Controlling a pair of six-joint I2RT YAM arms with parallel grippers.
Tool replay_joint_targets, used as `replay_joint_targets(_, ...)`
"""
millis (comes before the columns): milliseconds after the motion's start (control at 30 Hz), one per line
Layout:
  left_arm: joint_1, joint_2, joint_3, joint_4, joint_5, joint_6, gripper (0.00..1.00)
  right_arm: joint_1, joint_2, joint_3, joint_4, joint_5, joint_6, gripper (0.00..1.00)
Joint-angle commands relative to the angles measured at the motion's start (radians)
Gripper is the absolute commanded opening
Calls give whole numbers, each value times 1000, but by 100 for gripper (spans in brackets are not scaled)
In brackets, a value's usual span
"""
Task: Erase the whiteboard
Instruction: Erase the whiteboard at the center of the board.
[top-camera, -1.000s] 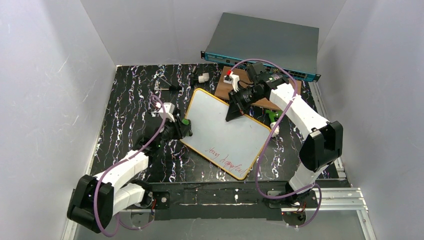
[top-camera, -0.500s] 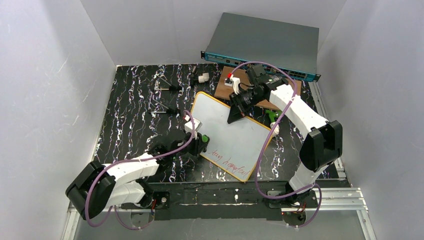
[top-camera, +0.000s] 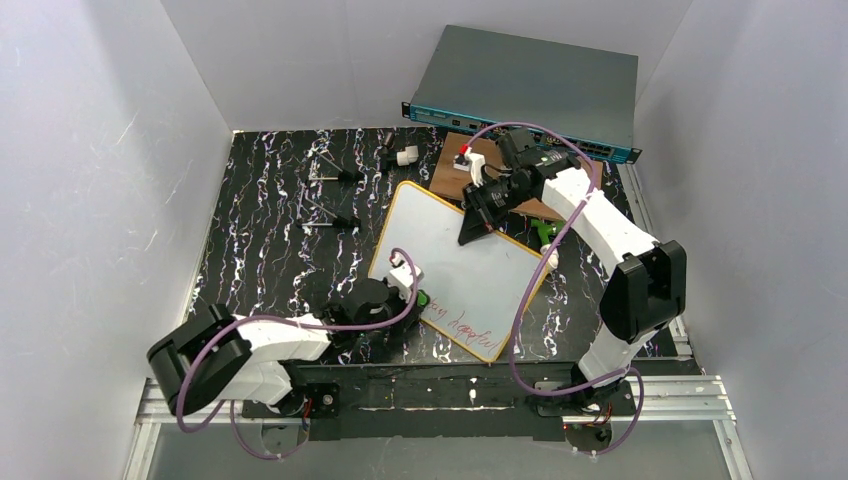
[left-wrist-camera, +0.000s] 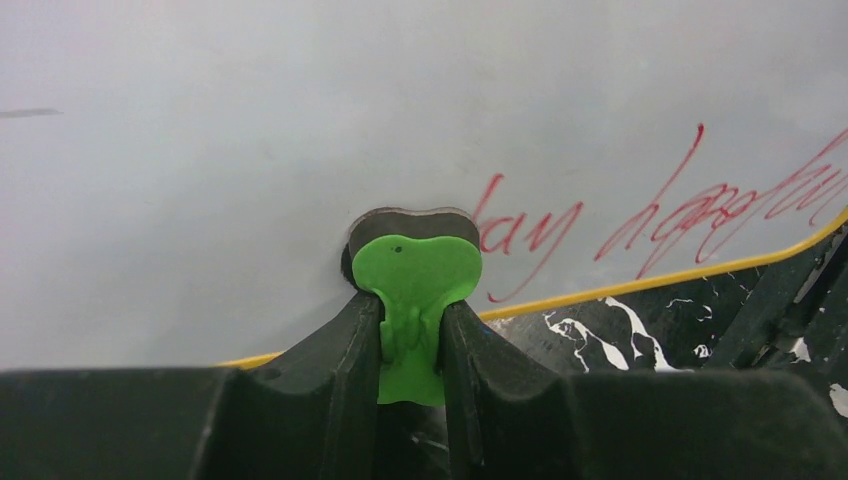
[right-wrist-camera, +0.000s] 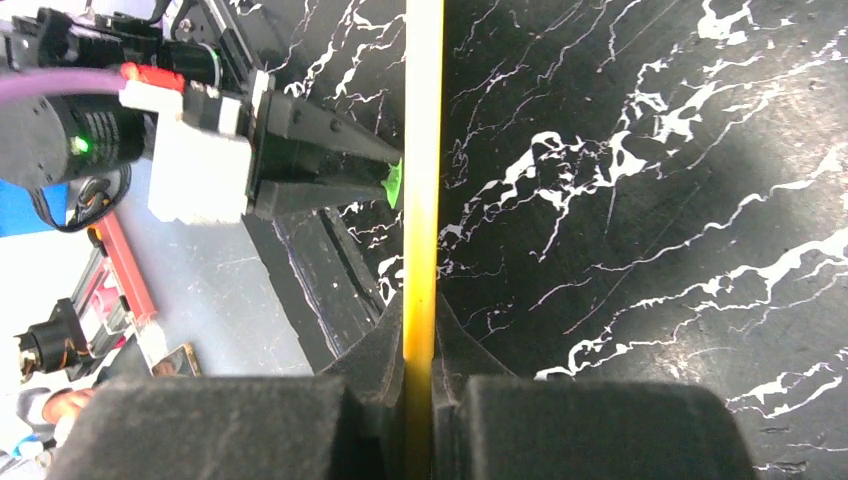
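Observation:
The whiteboard (top-camera: 470, 262), white with a thin yellow frame, lies tilted on the black marbled table. Red handwriting (top-camera: 462, 322) runs along its near edge. My left gripper (top-camera: 418, 297) is shut on a green eraser (left-wrist-camera: 415, 268), whose dark pad presses on the whiteboard (left-wrist-camera: 200, 150) just left of the red handwriting (left-wrist-camera: 640, 210). My right gripper (top-camera: 468, 235) is shut on the board's far edge. In the right wrist view the yellow frame (right-wrist-camera: 422, 150) runs straight between the right gripper's (right-wrist-camera: 420, 335) jaws, with the green eraser (right-wrist-camera: 394, 181) beside it.
A grey network switch (top-camera: 525, 85) stands at the back. A brown wooden board (top-camera: 447, 172) lies under the right arm. Two thin tools (top-camera: 335, 175) (top-camera: 330, 222) and a small white part (top-camera: 405, 157) lie at the back left. A green object (top-camera: 545, 232) sits right of the whiteboard.
The left arm has swung toward the near edge, carrying the eraser down the whiteboard's left side to the start of the red writing. The right gripper has kept its hold.

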Motion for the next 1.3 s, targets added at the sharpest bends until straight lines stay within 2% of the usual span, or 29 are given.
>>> replay_joint_targets(0,-49,116,68,60,-31,38,0,-9,-40,19,60,-99,0,1)
replay_joint_targets(100,-98,204,120,115,-33,33,0,-10,-46,13,65,-101,3,1)
replay_joint_targets(233,-218,319,246,140,-89,45,0,-11,-50,6,73,-109,8,1)
replay_joint_targets(367,-275,393,359,104,-164,11,0,-13,-52,-3,79,-115,12,1)
replay_joint_targets(467,-279,416,417,44,-228,-22,0,-13,-51,-2,80,-121,16,1)
replay_joint_targets(567,-261,404,363,89,-375,-34,0,-13,-59,-7,84,-123,18,1)
replay_joint_targets(667,-142,353,250,150,-419,-92,0,-13,-68,-18,91,-127,23,1)
replay_joint_targets(800,21,297,97,282,-398,-77,0,-13,-66,-22,95,-140,32,1)
replay_joint_targets(933,112,301,60,369,-315,-13,0,-13,-60,-25,98,-144,39,1)
replay_joint_targets(1167,121,343,139,383,-70,24,0,-13,-53,-34,109,-145,50,1)
replay_joint_targets(1267,63,353,203,353,-28,18,0,-13,-47,-36,114,-148,55,1)
